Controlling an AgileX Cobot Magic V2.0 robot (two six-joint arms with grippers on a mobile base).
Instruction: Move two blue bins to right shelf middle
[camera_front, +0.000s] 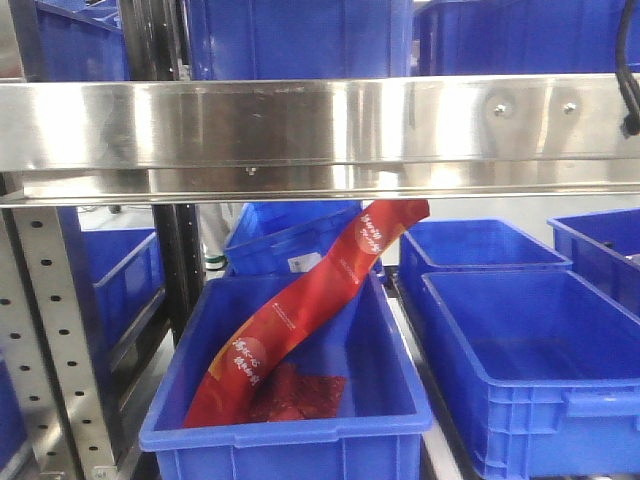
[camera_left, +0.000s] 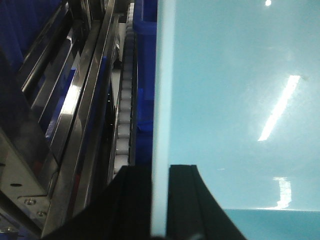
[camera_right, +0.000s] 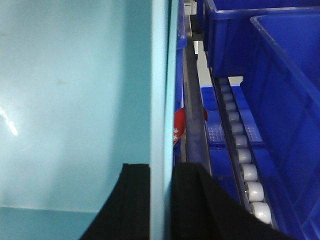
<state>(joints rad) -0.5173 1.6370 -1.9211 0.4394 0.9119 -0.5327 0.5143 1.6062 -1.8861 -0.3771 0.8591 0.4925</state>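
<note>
Left gripper: black fingers stand either side of a pale, thin wall edge and press on it from both faces; pinching the light blue bin wall.
Right gripper: same arrangement, black fingers set on both faces of a pale wall edge; pinching the bin wall.
Held bin interior: smooth light blue surface, glossy, with lamp reflections; fills most of both wrist views. This bin cannot be made out in the front view.
Front blue bin: sits below the steel shelf beam, open top, nearest the camera.
Contents: a long red snack packet leans diagonally from the near left corner up towards the beam; further red packets lie on the floor of that bin.
Neighbouring bins: two blue bins at right, one behind the other, just beside the front bin; another behind it.
Upper shelf: more blue bins stand above the beam.
Roller track: white rollers run alongside a blue bin in the right wrist view; a similar track shows in the left wrist view.
Upright: perforated steel post at left.
</note>
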